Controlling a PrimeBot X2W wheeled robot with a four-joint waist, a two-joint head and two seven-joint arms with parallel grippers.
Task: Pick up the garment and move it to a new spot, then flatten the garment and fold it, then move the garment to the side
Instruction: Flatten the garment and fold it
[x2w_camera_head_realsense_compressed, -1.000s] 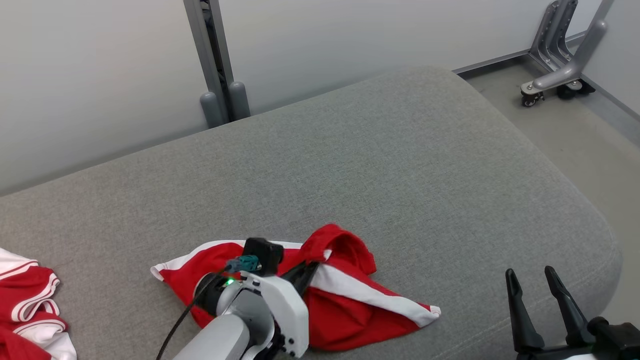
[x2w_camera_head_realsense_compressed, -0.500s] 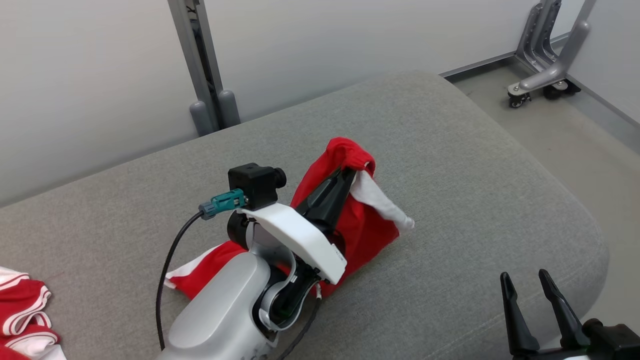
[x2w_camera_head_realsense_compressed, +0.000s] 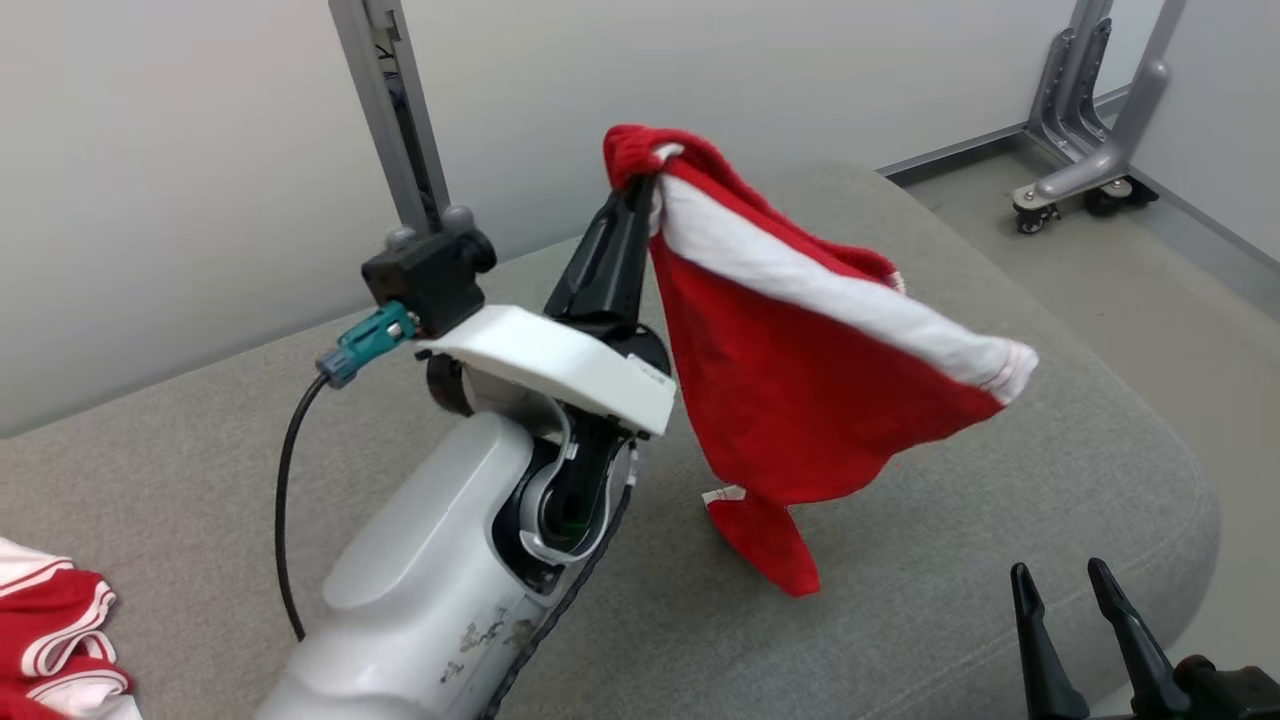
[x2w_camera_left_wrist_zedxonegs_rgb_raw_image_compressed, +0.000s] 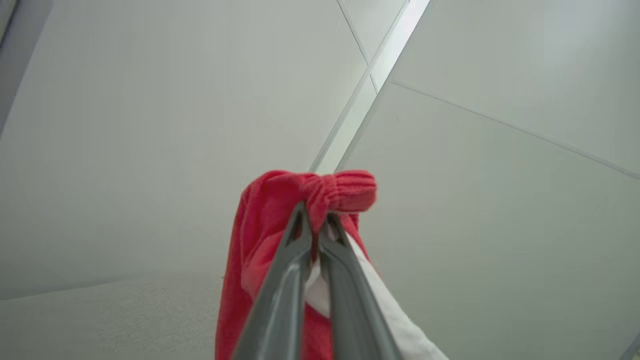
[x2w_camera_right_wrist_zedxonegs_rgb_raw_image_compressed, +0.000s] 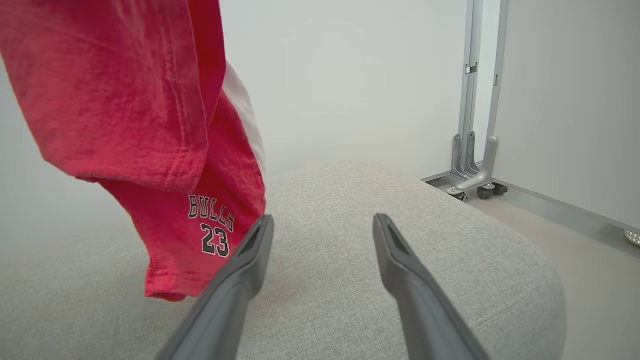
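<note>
Since a second ago our left gripper (x2w_camera_head_realsense_compressed: 645, 188) has climbed from low on the grey woven-fabric cushion (x2w_camera_head_realsense_compressed: 900, 600) to well above it, and the red jersey-knit garment with white side stripes (x2w_camera_head_realsense_compressed: 800, 400) has come up with it; the head camera has shifted a little too, so we ignore the drift of the background. The garment now hangs in the air from one gathered bunch of its ribbed edge, and its lowest red corner dangles near the cushion; we cannot tell whether it touches. We judge the main risk to be that small bunch slipping out if the cloth swings on the way to its new spot. The trailing corner could also drag and tuck under as we set it down, which would make flattening harder. A swing could carry the hem against our right gripper (x2w_camera_head_realsense_compressed: 1060, 575), which it already hangs just beside in the right wrist view. The left fingers (x2w_camera_left_wrist_zedxonegs_rgb_raw_image_compressed: 290, 280) are pressed almost together, pinching the red bunch near their tips, with white stripe cloth caught lower between them. The right fingers (x2w_camera_right_wrist_zedxonegs_rgb_raw_image_compressed: 235, 285) stand spread wide and hold nothing. A second red and white garment (x2w_camera_head_realsense_compressed: 50, 630) lies well apart at the cushion's left
</note>
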